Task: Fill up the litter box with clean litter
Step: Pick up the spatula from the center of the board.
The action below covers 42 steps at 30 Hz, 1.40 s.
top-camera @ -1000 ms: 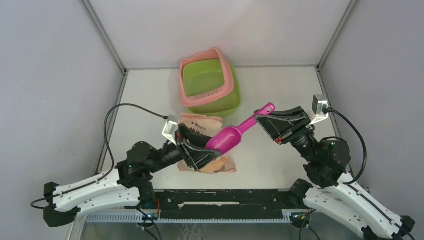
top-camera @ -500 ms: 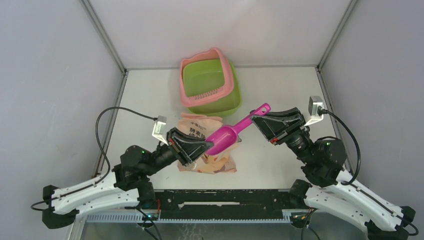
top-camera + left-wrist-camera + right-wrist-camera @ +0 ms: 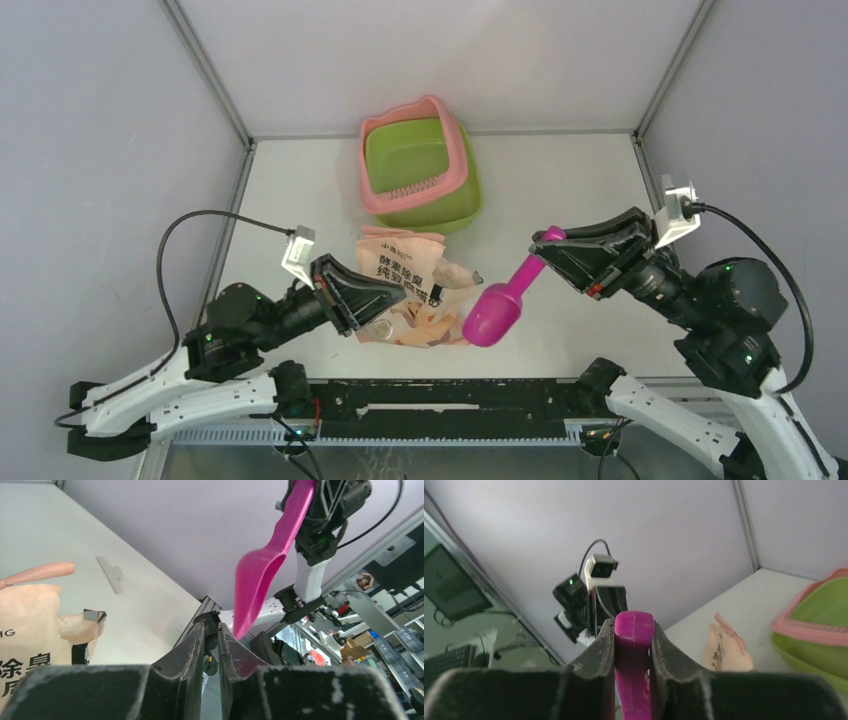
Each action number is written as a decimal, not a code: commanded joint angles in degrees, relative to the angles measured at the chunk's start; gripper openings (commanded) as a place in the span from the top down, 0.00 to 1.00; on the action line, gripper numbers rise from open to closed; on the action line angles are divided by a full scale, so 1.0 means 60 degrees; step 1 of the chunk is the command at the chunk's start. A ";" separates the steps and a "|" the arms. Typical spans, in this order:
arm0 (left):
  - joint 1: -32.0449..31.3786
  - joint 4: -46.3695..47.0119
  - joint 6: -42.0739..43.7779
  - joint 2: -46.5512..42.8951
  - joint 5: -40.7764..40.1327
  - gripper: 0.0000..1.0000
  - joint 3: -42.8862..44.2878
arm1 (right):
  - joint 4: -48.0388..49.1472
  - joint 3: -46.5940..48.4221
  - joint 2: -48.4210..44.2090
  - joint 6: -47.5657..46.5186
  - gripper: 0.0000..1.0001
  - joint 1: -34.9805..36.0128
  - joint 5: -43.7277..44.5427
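right gripper (image 3: 634, 630) clamped the scoop (image 3: 497, 308) handle, bowl hanging beside the bag (image 3: 405, 268), likely ready to dig; left gripper (image 3: 210, 630) jaws stood nearly together in the air well above the bag, not pinching it; litter box (image 3: 375, 192) sat just behind, looked unfilled

Magenta scoop (image 3: 492, 315); lime-green, pink-rimmed litter box (image 3: 410, 150); peach printed bag (image 3: 400, 265).

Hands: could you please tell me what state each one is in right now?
Left hand: closed, nothing visible between its fingers.
Right hand: closed on the scoop, gripping its handle.
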 commanded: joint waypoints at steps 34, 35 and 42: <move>0.0040 0.9188 -0.2322 0.1359 -0.1476 0.39 -0.3720 | 0.5815 -0.3644 -0.0320 0.5234 1.00 -0.4031 0.0216; 0.0040 0.9476 -0.2469 0.1574 -0.1463 0.39 -0.3739 | 0.5882 -0.3646 -0.0276 0.5207 1.00 -0.3937 0.0317; 0.0033 1.0639 -0.2886 0.2734 -0.1441 0.38 -0.3642 | 0.6389 -0.3690 -0.0038 0.4953 1.00 -0.3209 0.0919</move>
